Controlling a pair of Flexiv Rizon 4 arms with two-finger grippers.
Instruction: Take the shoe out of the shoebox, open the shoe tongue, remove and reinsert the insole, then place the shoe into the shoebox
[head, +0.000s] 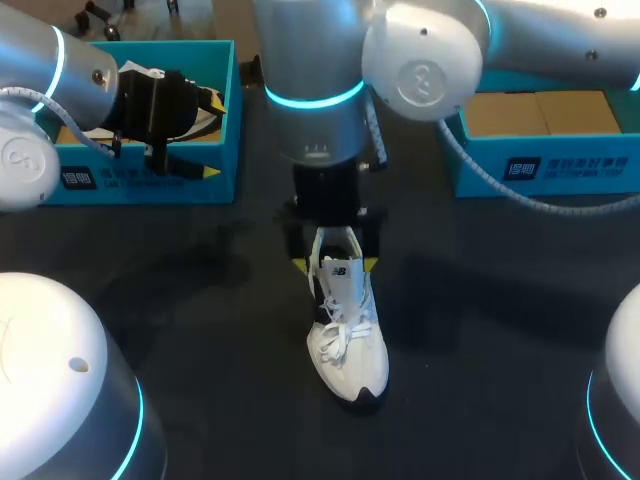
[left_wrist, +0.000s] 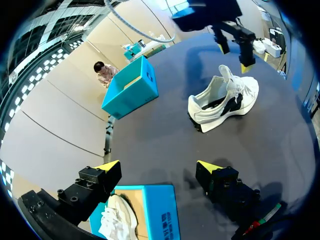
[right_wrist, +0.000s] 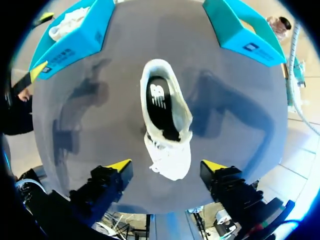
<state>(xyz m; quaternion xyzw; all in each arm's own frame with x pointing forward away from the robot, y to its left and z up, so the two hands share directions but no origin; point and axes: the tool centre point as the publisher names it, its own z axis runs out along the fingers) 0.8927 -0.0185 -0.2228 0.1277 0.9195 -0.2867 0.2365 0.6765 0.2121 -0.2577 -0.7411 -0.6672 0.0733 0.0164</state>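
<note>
free: table round shoe | blocks: left shoebox, right shoebox, right pincer above tongue

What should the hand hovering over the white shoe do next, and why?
Likely lower the right hand onto the shoe and take its tongue. Its fingers are open above the shoe, gripping nothing, and the dark insole shows inside, not yet removed.

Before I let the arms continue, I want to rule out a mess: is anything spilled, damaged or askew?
Nothing stands out. The white shoe stands upright on the table, laces loose, with the right hand open above it. The left hand hangs open over the left shoebox, which holds another shoe.
</note>
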